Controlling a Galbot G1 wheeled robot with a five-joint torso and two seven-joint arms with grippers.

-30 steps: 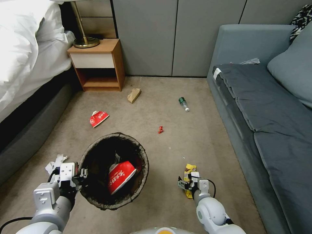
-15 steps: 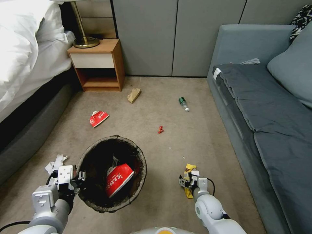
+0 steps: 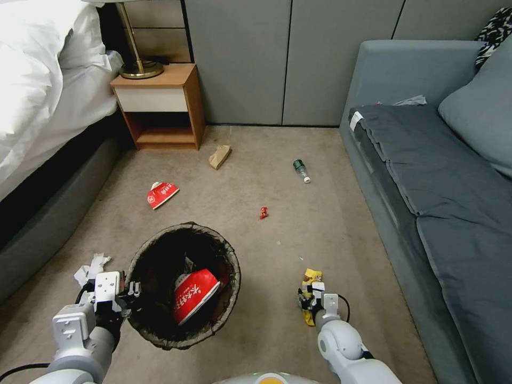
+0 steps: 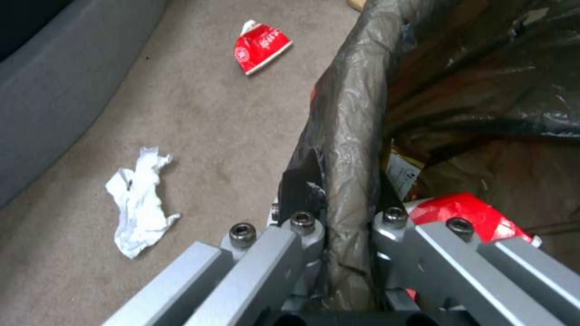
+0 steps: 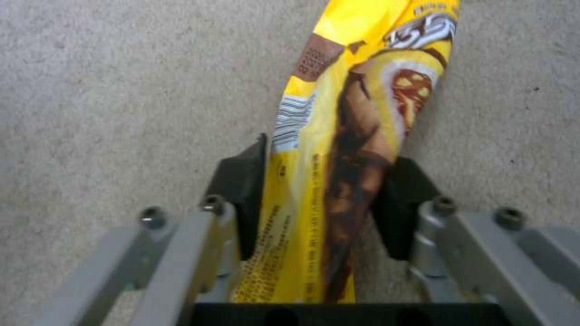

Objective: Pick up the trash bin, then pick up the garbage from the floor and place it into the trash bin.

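The left tool (image 3: pixel 132 293) pinched the bag-lined rim of the trash bin (image 3: pixel 224 261) at the bin's nine o'clock side, one finger inside the rim and one outside, holding the bin low at the lower left of the head view. A crushed red-and-white carton (image 3: pixel 194 295) lay inside the bin against the dark liner. The right tool (image 3: pixel 308 300) was down at the carpet (image 3: pixel 256 181) at about three o'clock from the bin, its black pads (image 5: pixel 242 199) pressed against both sides of a yellow wrapper (image 5: pixel 344 149) that lay lengthwise between them. The wrapper was still on the floor.

A crumpled white tissue (image 3: pixel 89 268) lay on the carpet just beside the left tool, at nine o'clock from the bin. Another red-and-white carton (image 3: pixel 161 193) lay at about eleven o'clock from the bin, a small red scrap (image 3: pixel 263 213) at one o'clock, and farther off a brown paper scrap (image 3: pixel 220 156) toward twelve o'clock and a green bottle (image 3: pixel 301 170) between one and two o'clock, well apart from each other.
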